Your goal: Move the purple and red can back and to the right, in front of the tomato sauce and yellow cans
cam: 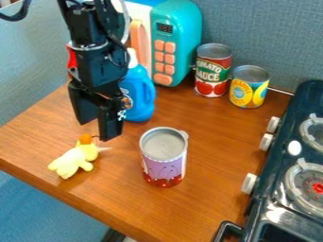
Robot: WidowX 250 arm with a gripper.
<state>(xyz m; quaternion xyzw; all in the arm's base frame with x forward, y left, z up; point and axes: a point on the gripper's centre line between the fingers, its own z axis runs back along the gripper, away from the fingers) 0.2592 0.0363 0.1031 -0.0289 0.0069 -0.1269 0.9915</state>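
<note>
Gripper position: I have the gripper at the left of the worktop, hanging down just above the far end of the toy. Finger state: apart, with a gap between the tips and nothing clamped in it.

Toy position: the yellow soft toy lies at the near left of the worktop, close to the near edge. Its orange tip is beside the right-hand finger; whether the two touch, I cannot tell.

Progress, as I judge it: the gripper is in the toy's vicinity, but no grasp is made. The toy's weight is on the worktop. A secure grip and any lift are not yet done.

Surrounding items:
- Purple can: upright, right of the toy, apart from the fingers.
- Blue bottle: upright, behind the gripper, partly hidden by the arm.
- Toy microwave: at the far side, behind the bottle.
- Tomato can and yellow can: upright, side by side, far right.
- Stove: along the right side, knobs facing left.
</note>
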